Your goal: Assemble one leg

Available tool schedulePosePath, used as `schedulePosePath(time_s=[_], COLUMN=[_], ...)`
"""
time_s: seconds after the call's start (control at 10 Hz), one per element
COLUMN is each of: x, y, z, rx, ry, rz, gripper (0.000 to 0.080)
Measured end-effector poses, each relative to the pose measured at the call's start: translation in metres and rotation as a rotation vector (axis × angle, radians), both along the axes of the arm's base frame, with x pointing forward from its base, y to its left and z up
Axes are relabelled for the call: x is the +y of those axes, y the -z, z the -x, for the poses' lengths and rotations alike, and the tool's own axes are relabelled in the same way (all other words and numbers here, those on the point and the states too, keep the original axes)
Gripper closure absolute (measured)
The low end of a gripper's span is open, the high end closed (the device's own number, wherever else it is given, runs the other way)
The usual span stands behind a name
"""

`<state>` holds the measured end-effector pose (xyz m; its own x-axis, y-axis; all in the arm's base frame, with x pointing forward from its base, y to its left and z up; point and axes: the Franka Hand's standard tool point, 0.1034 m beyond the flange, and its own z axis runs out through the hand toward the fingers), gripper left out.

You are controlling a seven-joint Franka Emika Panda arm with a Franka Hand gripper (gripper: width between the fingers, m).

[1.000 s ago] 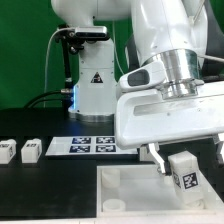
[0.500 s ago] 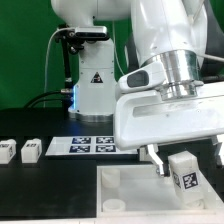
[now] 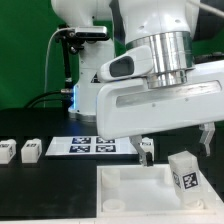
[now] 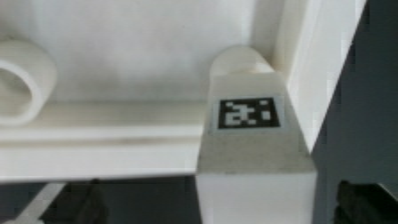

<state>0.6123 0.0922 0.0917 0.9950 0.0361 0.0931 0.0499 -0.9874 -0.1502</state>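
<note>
One leg [image 3: 183, 171], a small white post with a black-and-white tag, stands upright on the right part of the large white panel [image 3: 130, 183]. My gripper [image 3: 177, 145] hangs just above it, open, with one finger [image 3: 146, 151] to the exterior view's left of the leg and the other [image 3: 207, 136] to its right. Neither finger touches the leg. In the wrist view the leg [image 4: 249, 140] fills the middle between the dark fingers of my gripper [image 4: 222, 205]. Two more legs [image 3: 31, 150] lie at the far left.
The marker board [image 3: 92, 146] lies behind the panel. The panel has a round socket near its front [image 3: 115, 202], and one shows in the wrist view [image 4: 18, 80]. The robot base [image 3: 92, 85] stands at the back.
My gripper has risen a little and shifted toward the exterior view's left. The leg stands where it was on the panel.
</note>
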Motion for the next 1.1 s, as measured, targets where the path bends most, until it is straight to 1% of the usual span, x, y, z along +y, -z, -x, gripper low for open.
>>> schedulePosePath(time_s=[0.1,0.2,0.3,0.4,0.5,0.7,0.8,0.9,1.0,1.1], x=[0.006,0.011,0.014,0.014,0.014,0.016,0.016,0.016,0.016,0.016], y=[0.000,-0.003,-0.005,-0.002,0.002,0.008,0.008,0.008,0.008,0.008], z=[-0.001,0.002,-0.012,-0.022,-0.020,-0.023,-0.023,-0.023,-0.023,-0.023], rx=[0.081,0.205,0.233,0.190,0.183,0.157,0.158,0.158,0.158,0.159], ry=[-0.006,-0.020,-0.026,-0.018,-0.016,-0.014,-0.014,-0.014,-0.014,-0.013], rz=[-0.013,-0.028,-0.039,-0.036,-0.034,-0.032,-0.032,-0.032,-0.032,-0.031], gripper=[0.0151,0.0151,0.0151,0.0151,0.0151,0.0151,0.0151,0.0247,0.0414,0.0414])
